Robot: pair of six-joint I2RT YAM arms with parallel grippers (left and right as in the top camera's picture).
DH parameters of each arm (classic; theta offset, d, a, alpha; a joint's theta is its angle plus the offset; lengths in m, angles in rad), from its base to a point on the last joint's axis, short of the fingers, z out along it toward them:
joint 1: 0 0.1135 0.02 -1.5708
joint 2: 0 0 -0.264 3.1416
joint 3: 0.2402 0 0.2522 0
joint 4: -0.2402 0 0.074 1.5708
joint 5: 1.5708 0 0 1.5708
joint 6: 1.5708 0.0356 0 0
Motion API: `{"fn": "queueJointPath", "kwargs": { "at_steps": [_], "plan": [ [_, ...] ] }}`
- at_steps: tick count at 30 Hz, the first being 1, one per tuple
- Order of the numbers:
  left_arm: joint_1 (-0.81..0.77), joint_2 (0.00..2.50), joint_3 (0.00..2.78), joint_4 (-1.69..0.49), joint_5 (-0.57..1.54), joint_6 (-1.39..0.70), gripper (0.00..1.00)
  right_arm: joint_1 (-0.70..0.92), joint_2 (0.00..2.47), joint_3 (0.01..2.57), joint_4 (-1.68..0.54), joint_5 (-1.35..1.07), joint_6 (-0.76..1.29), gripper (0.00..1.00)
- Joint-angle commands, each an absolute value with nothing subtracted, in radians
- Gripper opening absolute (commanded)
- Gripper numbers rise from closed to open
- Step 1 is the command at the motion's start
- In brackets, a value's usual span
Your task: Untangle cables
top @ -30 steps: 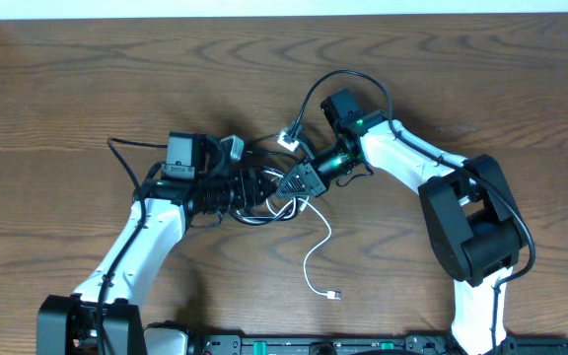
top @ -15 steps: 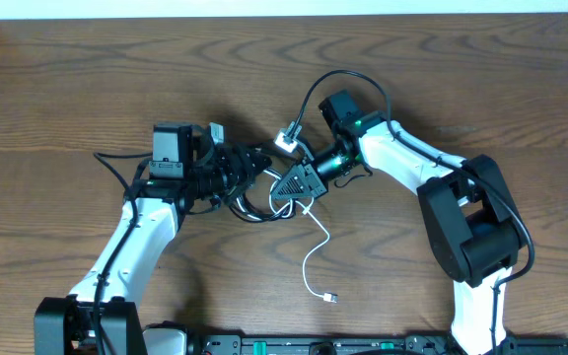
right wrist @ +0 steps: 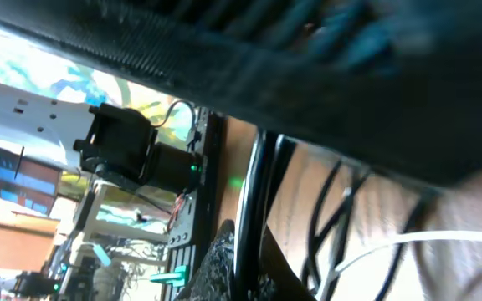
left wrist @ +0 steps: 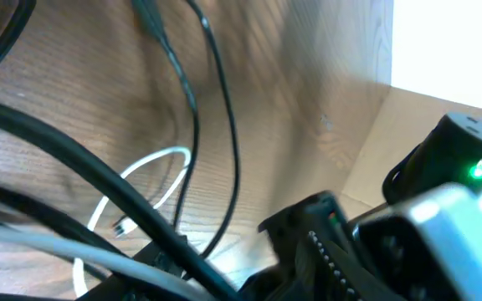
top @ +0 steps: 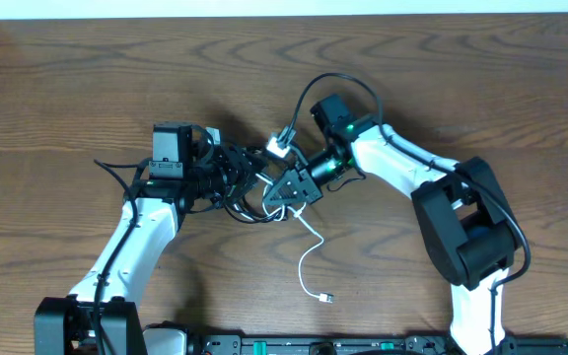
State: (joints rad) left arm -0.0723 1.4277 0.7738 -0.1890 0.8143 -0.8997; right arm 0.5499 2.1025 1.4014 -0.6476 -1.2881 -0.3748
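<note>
Where the two arms met, left gripper [top: 243, 174]: sunk in the knot of black cords [top: 256, 205]; clenched or released, could not tell
Opposite it, right gripper [top: 292, 188]: pressed against the same knot from the other side; jaws shut, wrist view blurred
Knot of black cords: bunched between both grippers, mid-table
Beyond it, white cord [top: 309, 258]: trailed out of the knot toward the near edge, plug end lying free
Under all, table [top: 67, 79]: brown wood

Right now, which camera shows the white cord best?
The overhead view: the white cord runs out of the tangle of black cords and curls down to its plug end. The left wrist view shows a loop and the plug end behind blurry black cords. The right wrist view shows just a short white strand.
</note>
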Motion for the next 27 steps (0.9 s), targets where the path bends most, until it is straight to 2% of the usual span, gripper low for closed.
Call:
{"fn": "queueJointPath", "kwargs": {
  "at_steps": [1,2,4,5,10,11,14,17,19,25,27],
  "plan": [
    [-0.068,1.423,0.789,-0.173,0.83,-0.907,0.43,0.576,2.072,1.395,-0.641,-1.338,-0.398,0.01],
    [-0.068,1.423,0.789,-0.173,0.83,-0.907,0.37,0.579,2.072,1.395,-0.639,-1.337,-0.398,0.01],
    [-0.068,1.423,0.789,-0.173,0.83,-0.907,0.15,0.581,2.072,1.395,-0.638,-1.325,-0.398,0.01],
    [-0.068,1.423,0.789,-0.173,0.83,-0.907,0.08,0.582,2.072,1.395,-0.638,-1.311,-0.398,0.01],
    [-0.067,1.423,0.789,-0.173,0.831,-0.884,0.07,0.574,2.072,1.395,-0.64,-1.251,-0.397,0.02],
    [-0.065,1.423,0.789,-0.174,0.835,-0.864,0.07,0.568,2.072,1.395,-0.645,-1.251,-0.398,0.06],
    [-0.057,1.423,0.789,-0.174,0.892,-0.781,0.07,0.542,2.072,1.395,-0.66,-1.251,-0.398,0.33],
    [-0.048,1.423,0.789,-0.178,0.962,-0.689,0.07,0.493,2.072,1.395,-0.678,-1.251,-0.398,0.49],
    [-0.048,1.423,0.789,-0.185,0.978,-0.657,0.07,0.47,2.072,1.395,-0.69,-1.251,-0.398,0.55],
    [-0.05,1.423,0.789,-0.207,1.061,-0.557,0.07,0.398,2.072,1.394,-0.71,-1.243,-0.397,0.64],
    [-0.05,1.423,0.789,-0.207,1.122,-0.519,0.07,0.392,2.072,1.394,-0.71,-1.202,-0.374,0.76]
  ]
}}
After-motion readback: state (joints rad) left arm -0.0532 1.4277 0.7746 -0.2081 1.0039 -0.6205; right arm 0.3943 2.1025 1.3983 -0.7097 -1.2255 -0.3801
